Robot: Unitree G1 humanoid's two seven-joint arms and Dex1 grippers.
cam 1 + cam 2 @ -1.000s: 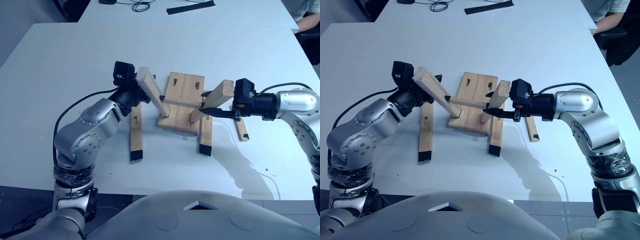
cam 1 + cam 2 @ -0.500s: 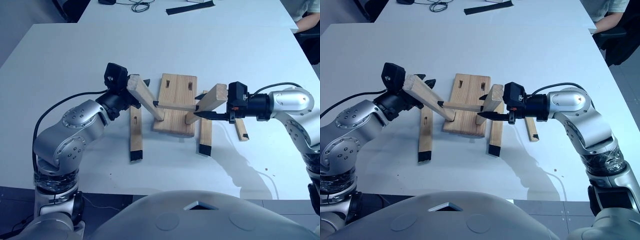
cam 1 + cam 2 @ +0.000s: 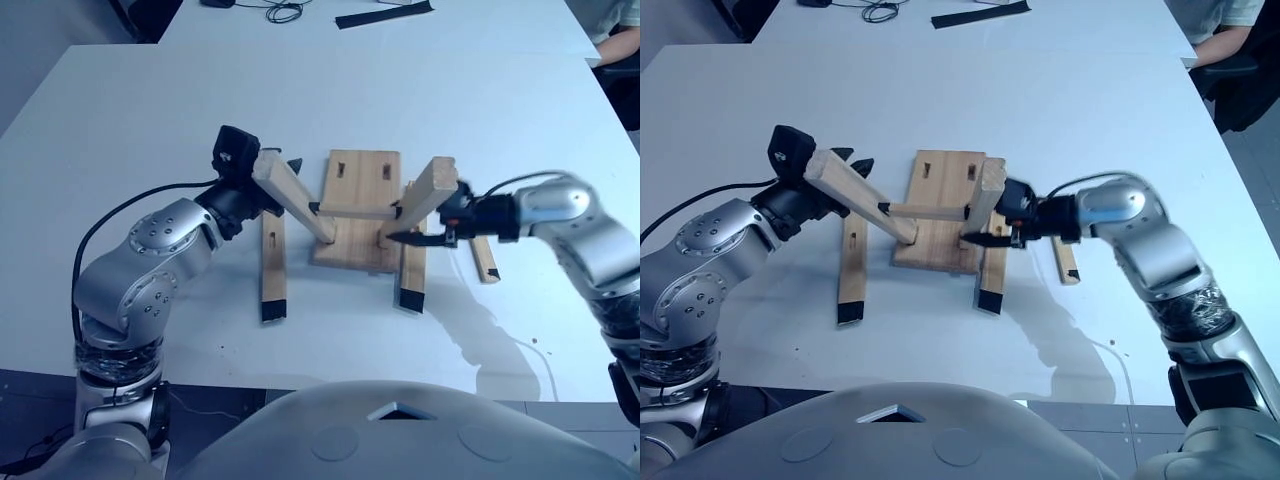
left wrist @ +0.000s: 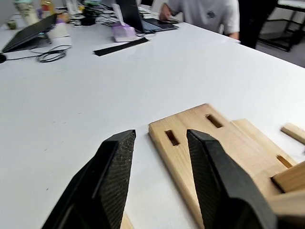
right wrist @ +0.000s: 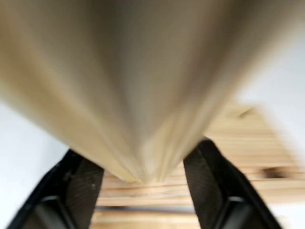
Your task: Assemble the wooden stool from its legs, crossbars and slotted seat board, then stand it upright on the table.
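Two wooden legs joined by a crossbar point(image 3: 355, 211) stand slanted on the slotted seat board point(image 3: 360, 165), which lies flat on the white table point(image 3: 150, 110). My left gripper point(image 3: 291, 164) is part open and empty beside the upper end of the left leg point(image 3: 290, 195). In the left wrist view its fingertips point(image 4: 119, 143) reach past the leg toward the board point(image 4: 200, 129). Shut on the right leg point(image 3: 425, 190) just below its top is my right gripper point(image 3: 408, 215). That leg point(image 5: 143, 71) sits between the black fingers point(image 5: 81, 186) in the right wrist view.
Two loose legs with black feet lie flat beside the board, one at its left point(image 3: 271, 270) and one at its right point(image 3: 411, 275). A short loose crossbar point(image 3: 483, 260) lies under my right forearm. A black strip point(image 3: 383, 14) and cables lie at the far edge.
The leg-and-crossbar frame moved slightly to the left and the seat board shifted with it. Since then the right wrist has turned and the right leg stands steeper.
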